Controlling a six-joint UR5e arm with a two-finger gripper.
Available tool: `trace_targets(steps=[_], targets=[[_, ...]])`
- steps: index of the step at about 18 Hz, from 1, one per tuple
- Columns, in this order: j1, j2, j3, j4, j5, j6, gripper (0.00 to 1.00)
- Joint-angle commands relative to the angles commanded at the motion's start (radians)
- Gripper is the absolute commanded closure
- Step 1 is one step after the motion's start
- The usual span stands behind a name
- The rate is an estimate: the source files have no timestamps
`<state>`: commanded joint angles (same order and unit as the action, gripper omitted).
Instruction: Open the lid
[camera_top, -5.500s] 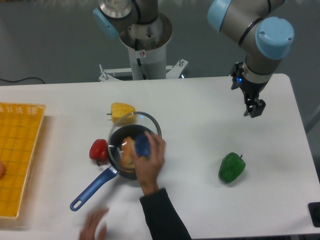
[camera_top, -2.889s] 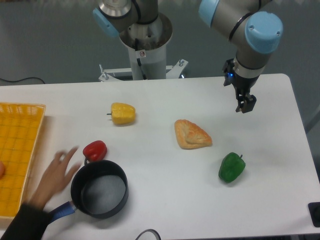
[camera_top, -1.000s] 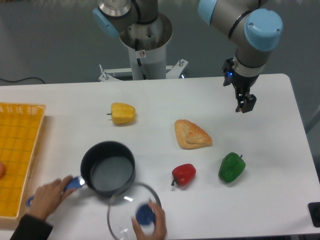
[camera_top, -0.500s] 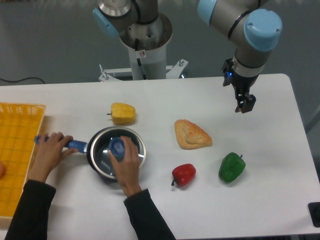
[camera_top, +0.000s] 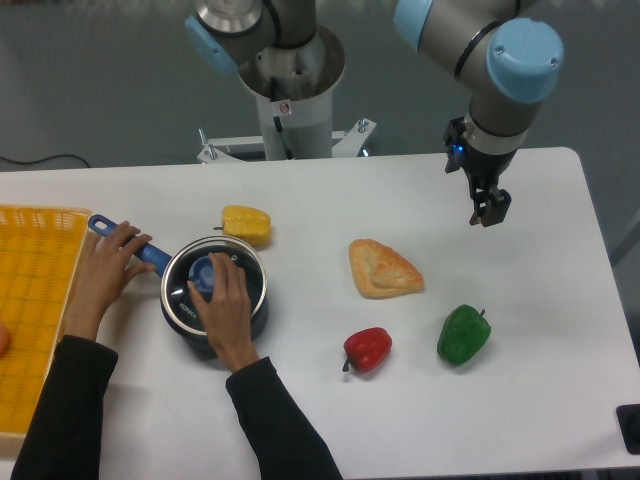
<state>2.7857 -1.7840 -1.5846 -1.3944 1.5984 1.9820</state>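
Now we see the lid (camera_top: 212, 283) seated on the saucepan (camera_top: 215, 318), shifted toward nine o'clock since before, under a person's hand (camera_top: 224, 305). Our pincer (camera_top: 489, 212) hangs empty at two o'clock, jaws wide apart.

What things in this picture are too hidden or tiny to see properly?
- Saucepan inside: hidden by the lid and a person's hand.
- Lid knob: partly covered by that hand.
- Yellow basket: cut off by the left edge.
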Motion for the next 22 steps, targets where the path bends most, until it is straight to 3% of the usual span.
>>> trace_targets(steps=[22], targets=[[-0.035,-0.002,-0.003,0.006,0.002,-0.074,0.00]])
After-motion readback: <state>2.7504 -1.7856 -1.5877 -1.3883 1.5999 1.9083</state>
